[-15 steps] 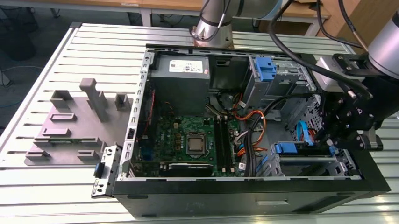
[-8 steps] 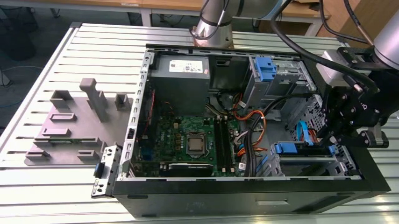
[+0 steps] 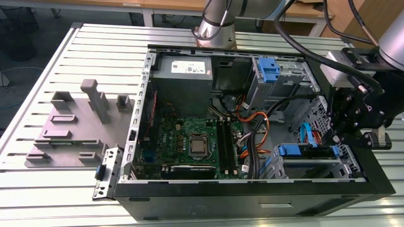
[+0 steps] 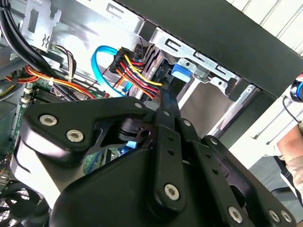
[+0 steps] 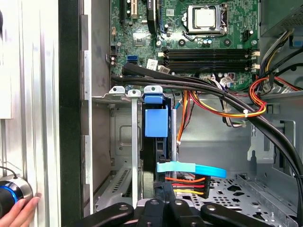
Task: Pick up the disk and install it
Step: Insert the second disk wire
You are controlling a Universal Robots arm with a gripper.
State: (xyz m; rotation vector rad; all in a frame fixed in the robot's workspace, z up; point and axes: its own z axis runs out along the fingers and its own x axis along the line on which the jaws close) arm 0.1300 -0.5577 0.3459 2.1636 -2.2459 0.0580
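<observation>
Blue plastic rail dead ahead of my claw [image 5: 164,193]: that marks the disk [image 5: 155,124], standing on edge in a slot of the metal drive cage [image 5: 120,142]. Its near end sits right against me. Its long axis runs straight away from me, toward the motherboard [image 5: 189,42] beyond. Clenched on it or merely alongside it: cannot tell. A flat blue cable [image 5: 189,169] and the red-yellow power leads [image 5: 187,185] crowd just beside me.

Ribbed metal table [image 3: 107,47], matt black case [image 3: 252,198], glossy blue cable [image 5: 189,169]
</observation>
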